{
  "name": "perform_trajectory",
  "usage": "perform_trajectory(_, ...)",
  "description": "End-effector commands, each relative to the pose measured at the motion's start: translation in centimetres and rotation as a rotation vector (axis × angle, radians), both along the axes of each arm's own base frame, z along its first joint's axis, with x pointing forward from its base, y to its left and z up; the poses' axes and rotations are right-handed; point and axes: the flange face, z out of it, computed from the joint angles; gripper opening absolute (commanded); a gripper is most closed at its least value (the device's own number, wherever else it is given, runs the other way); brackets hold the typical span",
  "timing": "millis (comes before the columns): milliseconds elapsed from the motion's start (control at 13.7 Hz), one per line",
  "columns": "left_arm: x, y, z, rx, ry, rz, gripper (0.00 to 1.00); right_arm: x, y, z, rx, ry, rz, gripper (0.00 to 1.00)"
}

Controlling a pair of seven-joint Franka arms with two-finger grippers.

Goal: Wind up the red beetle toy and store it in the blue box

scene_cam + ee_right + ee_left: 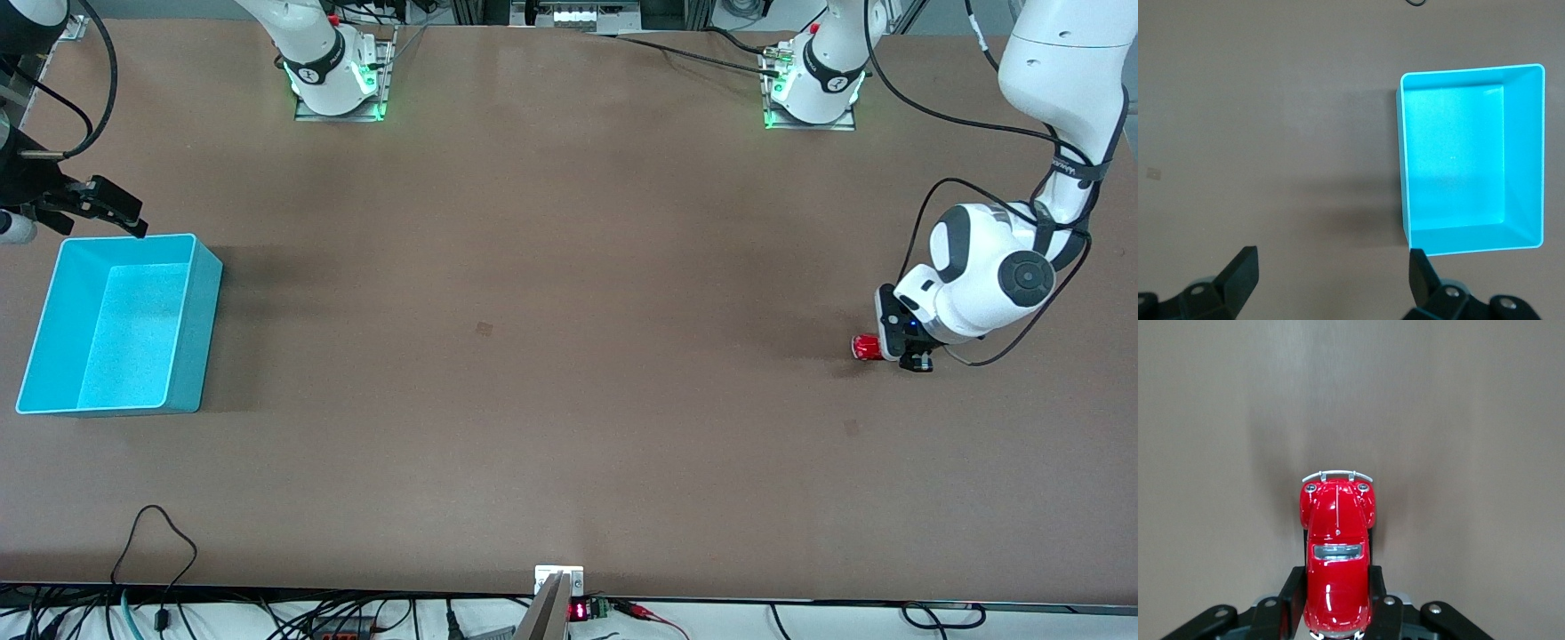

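Two left fingers (1293,600) pinch the red beetle toy (1337,553); right fingers (1239,272) spread wide above the blue box (1405,167).

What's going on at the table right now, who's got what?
The left gripper is shut on the tiny glossy red beetle toy car, low at the brown table near the left arm's end. The rectangular turquoise-blue plastic box sits at the right arm's end with nothing visible inside. The right gripper is open and hangs by that box, holding nothing. The car is not in the box yet.
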Motion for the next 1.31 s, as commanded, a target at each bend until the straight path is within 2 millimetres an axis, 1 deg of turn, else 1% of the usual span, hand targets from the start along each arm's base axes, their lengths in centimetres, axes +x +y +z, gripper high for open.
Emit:
perform_trajectory(0,0.0,3.0,-1.7,0.001,0.012,-0.016,0.18,-0.4,0.1,0.5,0.006,-0.011,-0.004,1.00)
perform_trajectory(73,-0.1,3.9,-1.8,0.000,0.012,-0.013,0.18,-0.4,0.4,0.6,0.006,-0.008,0.000,1.00)
perform_trajectory(364,0.1,5.6,-1.3,0.002,0.001,-0.043,0.18,-0.3,0.4,1.2,0.003,-0.017,0.005,1.00)
perform_trajectory(510,0.0,5.8,-1.3,0.002,0.001,-0.040,0.18,-0.3,0.4,1.2,0.005,-0.017,-0.004,1.00)
perform_trajectory(583,-0.1,6.7,-1.3,0.003,0.000,-0.022,0.18,-0.3,0.3,1.2,0.004,-0.017,-0.006,1.00)
perform_trajectory(656,-0.2,7.0,-1.2,0.003,-0.006,-0.016,0.18,-0.3,0.3,1.1,0.004,-0.016,-0.007,1.00)
perform_trajectory(874,-0.1,7.1,-1.1,0.005,-0.015,-0.019,0.20,-0.3,0.4,1.1,0.004,-0.017,-0.003,1.00)
perform_trajectory(947,-0.1,7.1,-1.2,0.006,-0.015,-0.019,0.27,-0.3,0.3,1.1,0.004,-0.017,-0.006,1.00)
perform_trajectory(1020,-0.1,7.1,-1.1,0.005,-0.015,-0.019,0.51,-0.2,0.4,1.0,0.004,-0.016,-0.006,1.00)
perform_trajectory(1093,-0.1,7.1,-1.1,0.005,-0.015,-0.022,0.98,-0.2,0.4,1.0,0.004,-0.016,-0.006,1.00)
perform_trajectory(1239,0.1,6.9,-0.6,0.005,-0.017,-0.037,1.00,-0.2,0.3,0.9,0.004,-0.013,-0.009,1.00)
